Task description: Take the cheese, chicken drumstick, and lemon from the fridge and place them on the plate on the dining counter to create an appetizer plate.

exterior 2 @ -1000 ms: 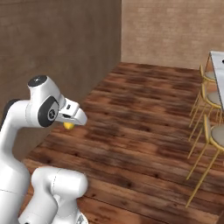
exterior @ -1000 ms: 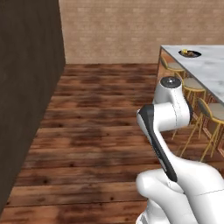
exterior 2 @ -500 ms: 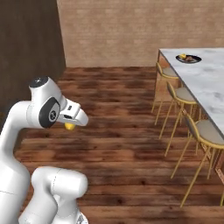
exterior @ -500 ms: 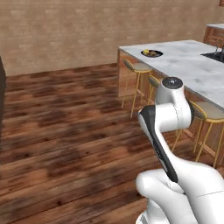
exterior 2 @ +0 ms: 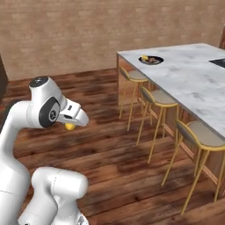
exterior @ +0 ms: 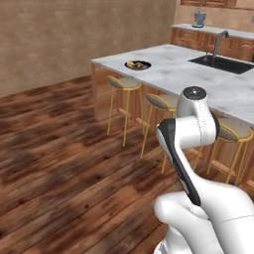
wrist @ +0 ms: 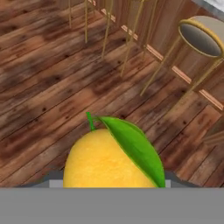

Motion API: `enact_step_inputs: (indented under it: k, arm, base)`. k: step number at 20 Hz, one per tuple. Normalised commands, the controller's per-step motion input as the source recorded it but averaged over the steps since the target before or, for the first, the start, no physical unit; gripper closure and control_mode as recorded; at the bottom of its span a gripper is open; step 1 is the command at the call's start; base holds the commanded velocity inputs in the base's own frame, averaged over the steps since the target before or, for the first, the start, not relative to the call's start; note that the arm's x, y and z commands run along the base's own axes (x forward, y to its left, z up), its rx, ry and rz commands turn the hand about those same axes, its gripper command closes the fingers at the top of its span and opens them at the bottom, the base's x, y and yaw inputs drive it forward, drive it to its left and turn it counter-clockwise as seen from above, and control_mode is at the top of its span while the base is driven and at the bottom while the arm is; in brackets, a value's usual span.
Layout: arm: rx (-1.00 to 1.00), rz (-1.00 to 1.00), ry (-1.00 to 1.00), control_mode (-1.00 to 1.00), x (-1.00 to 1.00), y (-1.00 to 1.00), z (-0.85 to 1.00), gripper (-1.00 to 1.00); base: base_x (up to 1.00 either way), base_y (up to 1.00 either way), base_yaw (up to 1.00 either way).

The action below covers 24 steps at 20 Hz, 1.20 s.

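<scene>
The base has been turning: the dining counter (exterior: 198, 79) has swung further into view, and the fridge has slid out of sight. The gripper (exterior 2: 73, 119) is carrying the lemon (wrist: 107, 159), jaws pinching it, above the wooden floor (exterior 2: 110, 149). The plate (exterior 2: 151, 59) is sitting on the counter's far corner, already bearing food, beyond the stools (exterior 2: 160, 99).

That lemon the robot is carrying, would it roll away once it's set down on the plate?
Probably a little. The lemon looks rounded and smooth, so it may roll or slip. Its leaf might catch and slow it. The plate already holds food, which could stop it.
</scene>
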Motion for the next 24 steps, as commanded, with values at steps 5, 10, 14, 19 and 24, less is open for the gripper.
enact_step_inputs:
  k: [5,10,14,19,24]
  arm:
    - [0.0,0.0,0.0,1.0,0.0,0.0,0.0,1.0]
    - [0.0,0.0,0.0,1.0,0.0,0.0,0.0,1.0]
    - [0.0,0.0,0.0,1.0,0.0,0.0,0.0,1.0]
    - [0.0,0.0,0.0,1.0,0.0,0.0,0.0,1.0]
    - [0.0,0.0,0.0,1.0,0.0,0.0,0.0,1.0]
  base:
    - [0.88,0.83,-0.54]
    - [0.89,0.91,-0.53]
    - [0.78,1.0,-0.49]
    - [0.67,1.0,-0.45]
    - [0.67,1.0,-0.41]
